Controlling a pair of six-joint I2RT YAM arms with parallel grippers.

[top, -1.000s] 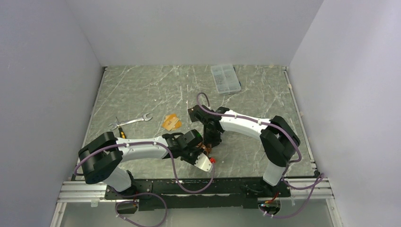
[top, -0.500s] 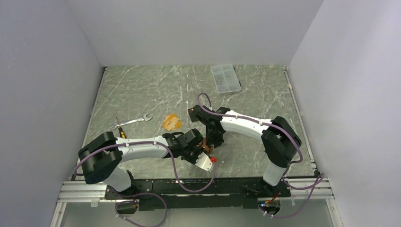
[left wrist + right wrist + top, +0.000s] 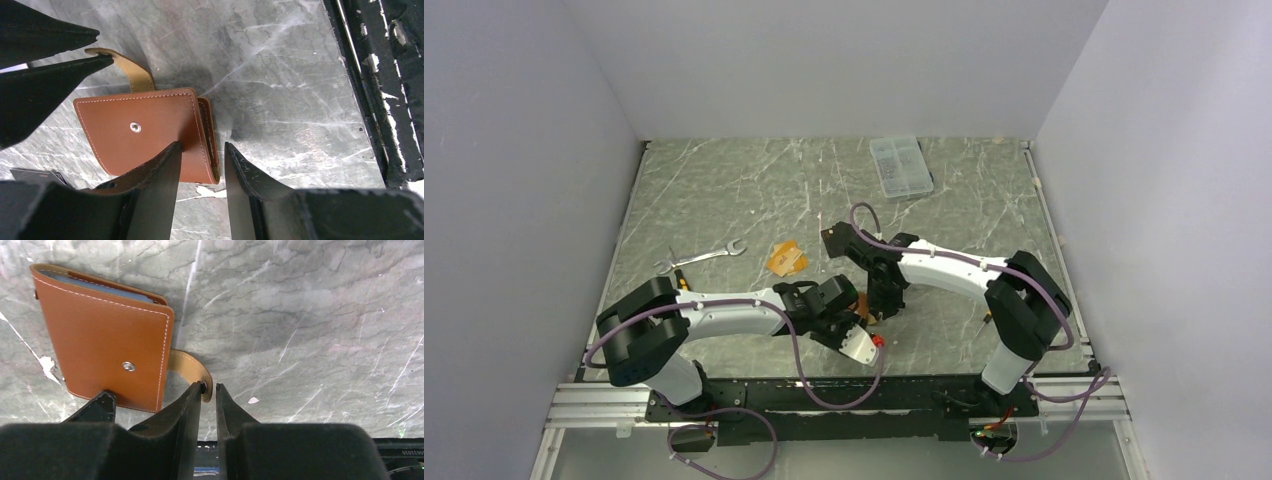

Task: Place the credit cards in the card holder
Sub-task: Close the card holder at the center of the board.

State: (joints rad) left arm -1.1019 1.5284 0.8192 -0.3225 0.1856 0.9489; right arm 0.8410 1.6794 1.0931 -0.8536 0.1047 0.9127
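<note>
The card holder [image 3: 145, 127] [image 3: 102, 335] [image 3: 863, 318] is a brown leather wallet lying folded shut on the marble table, with pale blue pockets showing at its edge. My right gripper [image 3: 208, 387] [image 3: 880, 306] is closing on the end of its tan snap tab [image 3: 190, 371]. My left gripper [image 3: 201, 150] [image 3: 854, 324] is open and straddles the wallet's folded edge. One of its fingers [image 3: 167, 160] rests over the cover and the other stands clear of the edge. An orange-tan credit card [image 3: 786, 258] lies further back on the left. A black card corner [image 3: 35, 175] shows beside the wallet.
A clear compartment box [image 3: 901, 165] sits at the back of the table. A wrench [image 3: 700, 259] and a small screwdriver [image 3: 682, 283] lie at the left. The table's black front rail [image 3: 380, 90] runs close beside the wallet.
The right gripper's jaws have narrowed onto the snap tab and that arm has shifted slightly nearer. The left jaws have widened a little around the wallet's edge.
</note>
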